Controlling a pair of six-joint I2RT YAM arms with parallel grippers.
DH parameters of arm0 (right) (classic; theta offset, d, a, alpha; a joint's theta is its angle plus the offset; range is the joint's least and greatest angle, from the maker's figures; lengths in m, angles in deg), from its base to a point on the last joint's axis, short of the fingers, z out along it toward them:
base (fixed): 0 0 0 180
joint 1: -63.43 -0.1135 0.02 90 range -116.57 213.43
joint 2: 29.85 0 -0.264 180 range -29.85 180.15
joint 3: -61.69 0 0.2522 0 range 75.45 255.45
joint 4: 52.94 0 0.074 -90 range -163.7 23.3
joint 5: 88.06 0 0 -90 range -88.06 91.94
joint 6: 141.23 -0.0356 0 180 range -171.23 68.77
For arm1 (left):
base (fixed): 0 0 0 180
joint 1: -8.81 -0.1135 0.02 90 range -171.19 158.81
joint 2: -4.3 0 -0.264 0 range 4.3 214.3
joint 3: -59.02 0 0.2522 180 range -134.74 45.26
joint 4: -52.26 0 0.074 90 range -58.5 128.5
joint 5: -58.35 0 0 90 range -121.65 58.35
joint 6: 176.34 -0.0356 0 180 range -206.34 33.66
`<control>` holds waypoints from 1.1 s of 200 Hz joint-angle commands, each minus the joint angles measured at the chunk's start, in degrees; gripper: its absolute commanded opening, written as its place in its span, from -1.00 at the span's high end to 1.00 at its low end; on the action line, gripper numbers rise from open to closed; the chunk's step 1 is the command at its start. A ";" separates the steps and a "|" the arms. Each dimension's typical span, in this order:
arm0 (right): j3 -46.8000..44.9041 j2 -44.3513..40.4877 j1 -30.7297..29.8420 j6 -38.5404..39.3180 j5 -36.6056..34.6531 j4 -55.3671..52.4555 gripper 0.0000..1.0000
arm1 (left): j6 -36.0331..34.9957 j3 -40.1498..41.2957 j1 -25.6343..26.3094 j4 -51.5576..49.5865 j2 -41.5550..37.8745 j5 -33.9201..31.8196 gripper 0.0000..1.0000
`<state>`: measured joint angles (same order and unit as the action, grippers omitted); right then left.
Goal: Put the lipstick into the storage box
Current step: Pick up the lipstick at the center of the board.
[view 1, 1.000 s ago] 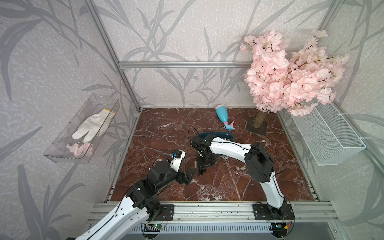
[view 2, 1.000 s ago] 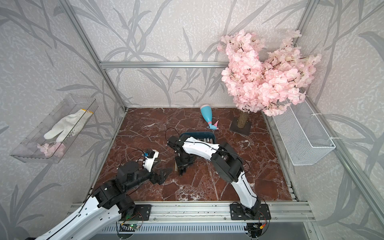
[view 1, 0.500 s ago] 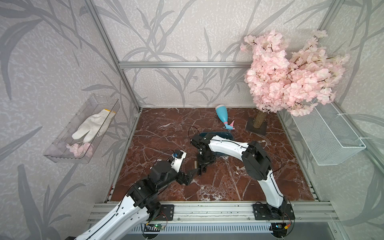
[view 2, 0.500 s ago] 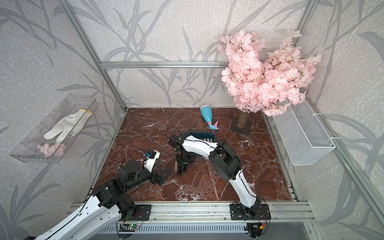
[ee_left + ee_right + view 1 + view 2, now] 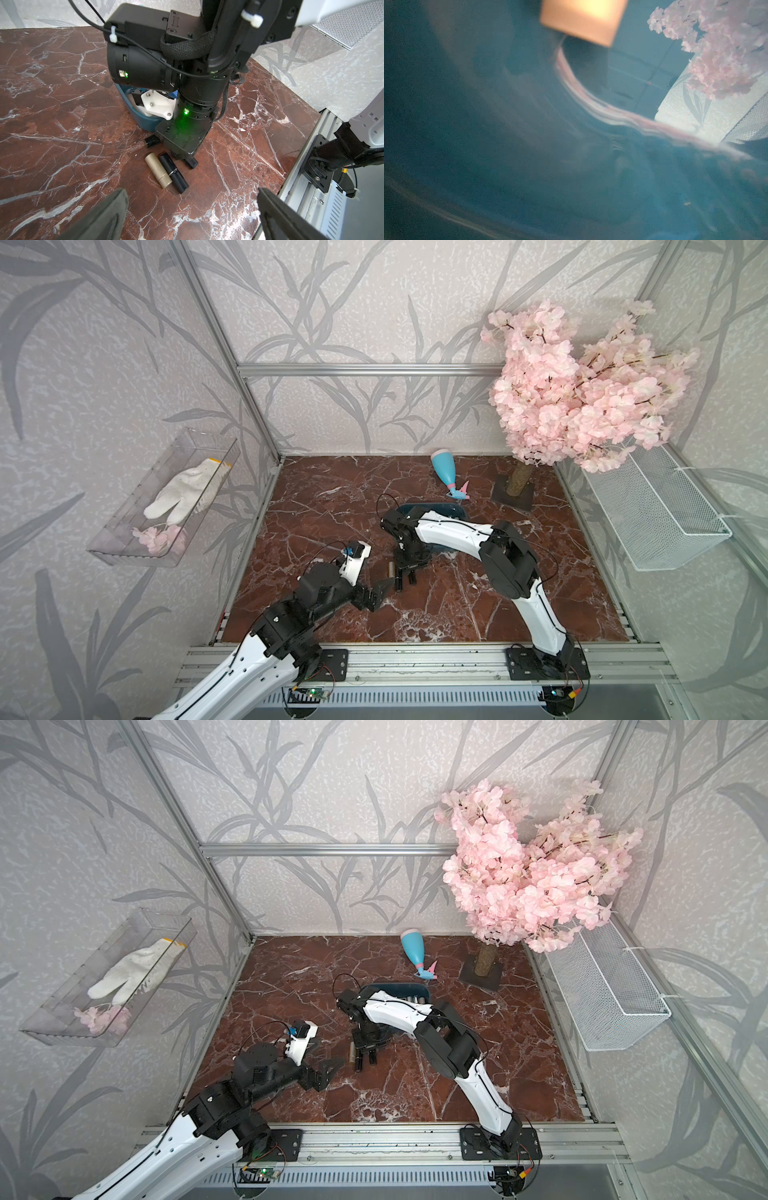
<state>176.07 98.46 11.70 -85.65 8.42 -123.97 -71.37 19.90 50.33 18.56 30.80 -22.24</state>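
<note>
- The black lipstick [image 5: 174, 172] lies flat on the marble table [image 5: 311, 510], touching the beige lipstick [image 5: 159, 173] at its 9 o'clock. Both are outside the storage box [image 5: 399, 986], which sits close by at about 1 o'clock.
- The right gripper [image 5: 174, 154] points down over the black one's far end. We cannot tell whether its jaws pinch it or merely straddle it.
- We judge the task partly done: small tubes [image 5: 415, 999] seem to lie in the box already, while these two are not yet in.
- The left gripper [image 5: 192, 193] waits at 7 o'clock with its jaws wide apart and nothing between them.
- We count two lipsticks on the table, one box and two grippers. The tubes inside are too small to count, and a short black stub [image 5: 152, 141] may be a finger or a cap.
- Further out we see one spray bottle [image 5: 442, 466] at 12 o'clock, one blossom tree [image 5: 582, 385] at 2, one wire basket [image 5: 656, 510] at 3, and one clear tray [image 5: 108, 553] holding one glove [image 5: 187, 491] at 9.
</note>
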 commanded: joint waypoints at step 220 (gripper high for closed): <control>0.35 -20.55 9.76 4.54 5.92 -7.16 0.56 | -1.03 -5.68 -0.21 17.95 17.53 2.10 -0.99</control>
<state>171.66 76.51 19.42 -83.68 13.20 -128.08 -71.31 17.08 50.33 34.77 47.32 -20.99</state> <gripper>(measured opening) 0.244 0.997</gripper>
